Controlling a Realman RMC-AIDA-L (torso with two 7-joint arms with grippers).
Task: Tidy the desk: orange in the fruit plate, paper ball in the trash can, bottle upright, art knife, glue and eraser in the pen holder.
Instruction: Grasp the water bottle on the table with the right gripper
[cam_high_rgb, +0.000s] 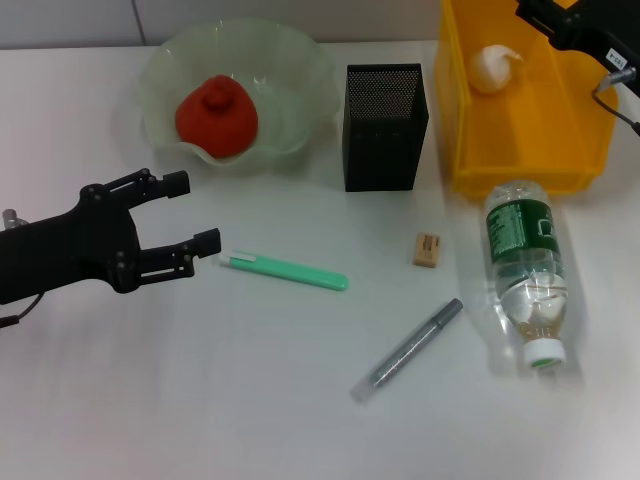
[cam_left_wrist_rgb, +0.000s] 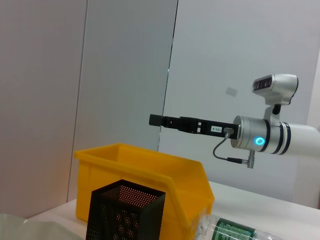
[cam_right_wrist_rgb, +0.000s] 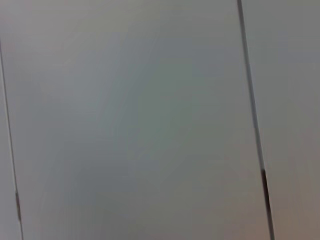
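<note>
The orange lies in the fruit plate at the back left. The paper ball rests inside the yellow trash can. On its side at the right lies the bottle, cap toward me. The eraser sits in front of the pen holder. A slim green stick with a white tip and a grey pen-shaped tool lie on the desk; which is the art knife and which the glue I cannot tell. My left gripper is open just left of the green stick. My right gripper hovers over the trash can.
The white desk runs to a grey panelled wall at the back. In the left wrist view the right gripper reaches out above the trash can, with the pen holder in front of it.
</note>
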